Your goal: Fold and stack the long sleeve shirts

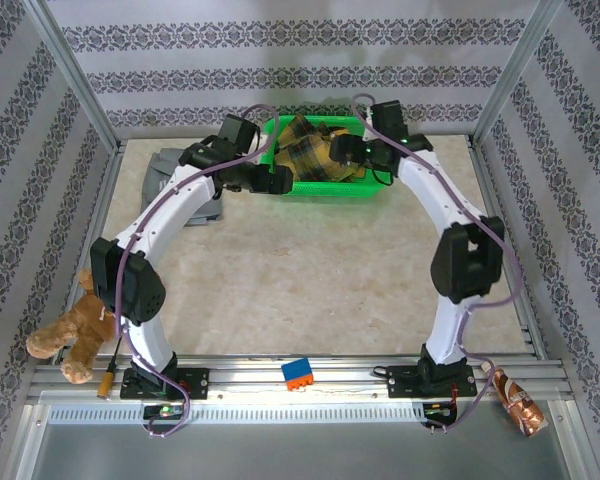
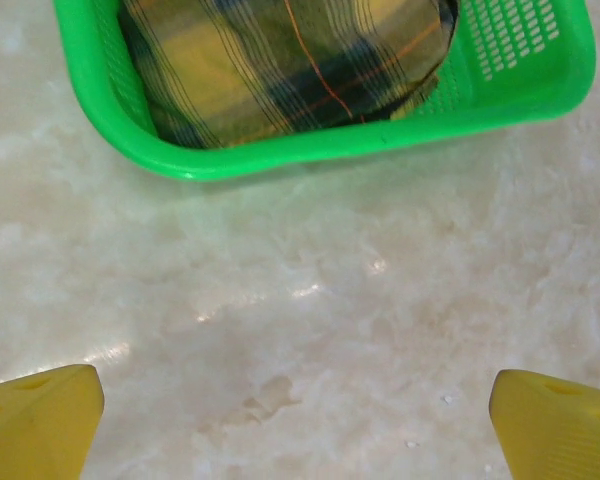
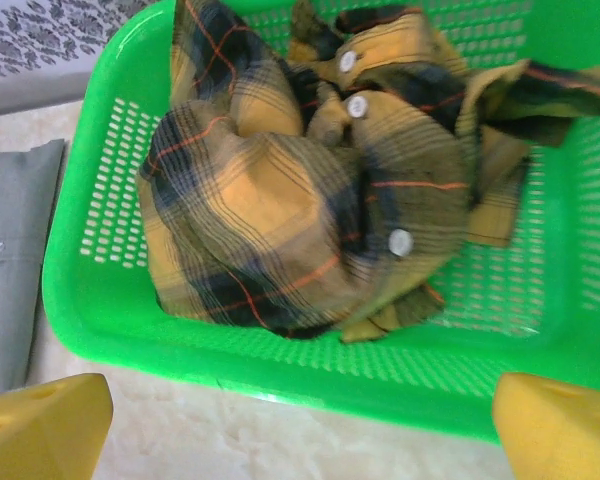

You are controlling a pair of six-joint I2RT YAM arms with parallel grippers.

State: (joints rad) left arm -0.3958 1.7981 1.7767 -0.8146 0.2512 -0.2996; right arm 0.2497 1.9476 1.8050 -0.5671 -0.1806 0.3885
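The yellow-and-black plaid shirt (image 1: 315, 150) lies crumpled in a green basket (image 1: 332, 190) at the back of the table. In the right wrist view the plaid shirt (image 3: 300, 190) shows white buttons and thin red lines. A plain grey shirt (image 1: 165, 172) lies flat left of the basket, partly under the left arm; its edge (image 3: 15, 250) also appears in the right wrist view. My left gripper (image 2: 300, 425) hangs open over bare table, just in front of the basket rim (image 2: 380, 135). My right gripper (image 3: 300, 430) is open at the basket's near wall (image 3: 100, 290), holding nothing.
A brown plush toy (image 1: 75, 335) sits at the table's left edge by the left arm's base. A blue and orange block (image 1: 298, 374) rests on the front rail. A shiny copper-coloured object (image 1: 520, 402) lies at the front right corner. Metal frame posts stand at the back corners.
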